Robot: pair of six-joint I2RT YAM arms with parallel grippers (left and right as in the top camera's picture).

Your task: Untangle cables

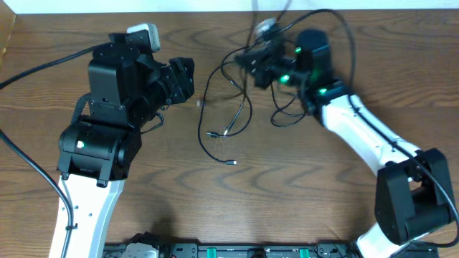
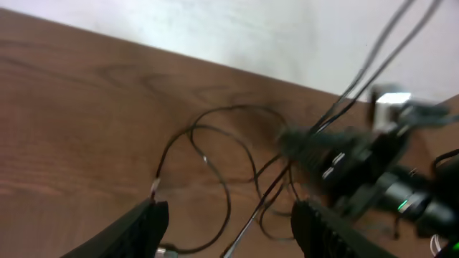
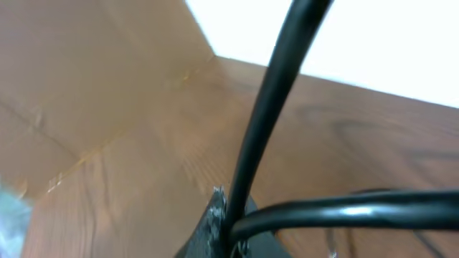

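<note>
While the cables [image 1: 228, 130] lie looped on the bench [image 1: 287, 201] between both arms, we judge the separating pull is in hand: our right pincer [image 1: 251, 61] seems pinched on black strands, and our left pincer [image 2: 229, 208] gapes wide, holding nothing. Next, it needs 1 loose strand to grip.

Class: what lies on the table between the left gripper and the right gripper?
Loops of thin black cable with small plug ends lie on the brown wooden table; the overhead view shows this.

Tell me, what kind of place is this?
Probably a robot lab or workshop: a left arm and right arm stand at a wooden table with tangled black cables, beside a plain white wall.
</note>
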